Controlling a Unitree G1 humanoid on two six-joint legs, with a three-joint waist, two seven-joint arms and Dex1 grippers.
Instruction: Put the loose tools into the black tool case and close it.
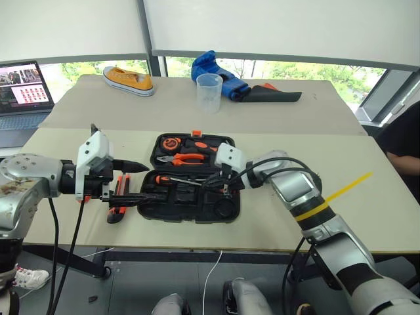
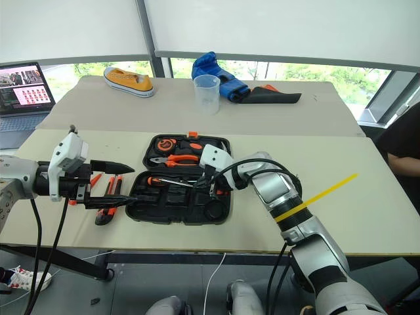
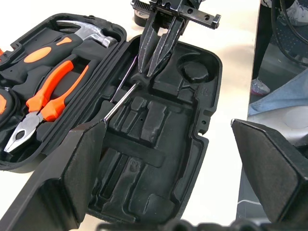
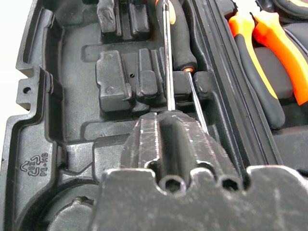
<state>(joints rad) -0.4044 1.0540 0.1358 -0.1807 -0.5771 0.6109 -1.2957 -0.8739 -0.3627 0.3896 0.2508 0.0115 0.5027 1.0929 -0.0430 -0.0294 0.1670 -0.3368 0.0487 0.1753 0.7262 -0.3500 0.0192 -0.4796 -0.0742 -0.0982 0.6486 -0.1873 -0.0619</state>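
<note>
Our right tool [image 3: 155, 72] pinches a screwdriver's [image 4: 166, 62] handle over the open case [image 1: 190, 197] on the table [image 1: 328, 157]. Our left tool [image 1: 134, 180] hangs spread wide beside the case, above a knife [image 1: 117, 213].

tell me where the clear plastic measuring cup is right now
In the left eye view the clear plastic measuring cup stands upright on the far table, between the yellow sneaker on its left and the blue glove just behind on its right.
</note>
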